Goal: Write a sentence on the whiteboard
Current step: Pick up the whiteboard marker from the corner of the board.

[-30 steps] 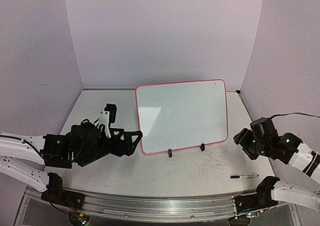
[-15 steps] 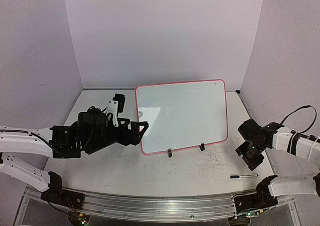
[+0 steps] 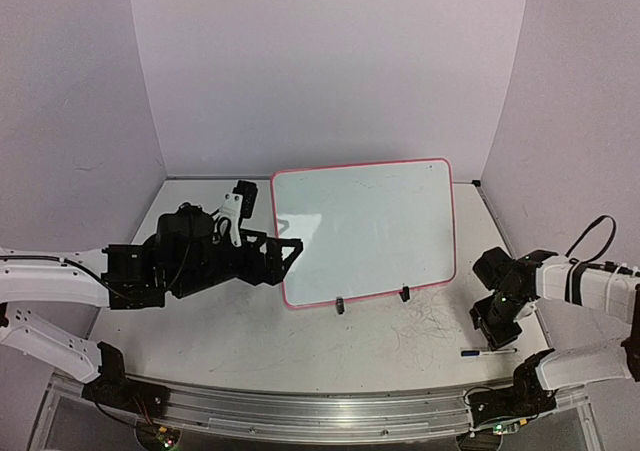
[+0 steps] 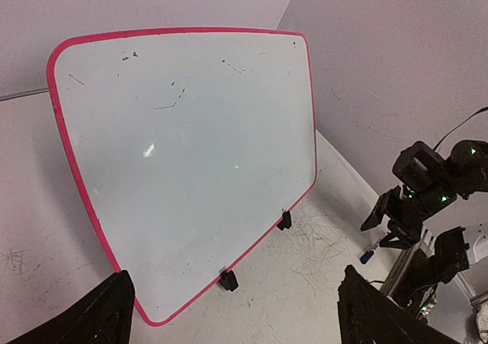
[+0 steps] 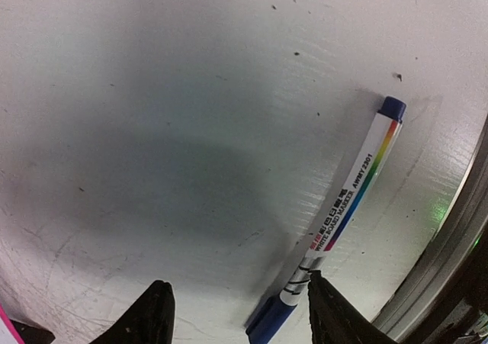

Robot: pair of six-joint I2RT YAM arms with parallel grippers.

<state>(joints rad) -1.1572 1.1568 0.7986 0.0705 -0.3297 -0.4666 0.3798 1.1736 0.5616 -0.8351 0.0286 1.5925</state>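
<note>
Though searching the whiteboard in both views showing it, finding no sentence there, only a few faint stray marks near its top edge. Judging the writing as not yet begun, with everything left to do: grasping the marker, carrying it over, forming the words. Seeing the board leaning back on two black clip feet toward the rear middle of the table. Noting the right gripper hovering just above the marker with fingers spread wide, gripping nothing. Finding the marker lying flat close to the front rail, leaving little room on that side. Noting the left gripper gaping wide and empty just beside the board's left rim. Reading open tabletop, crossed by grey scribbles, between pen and board, with the right wall crowding close.
</note>
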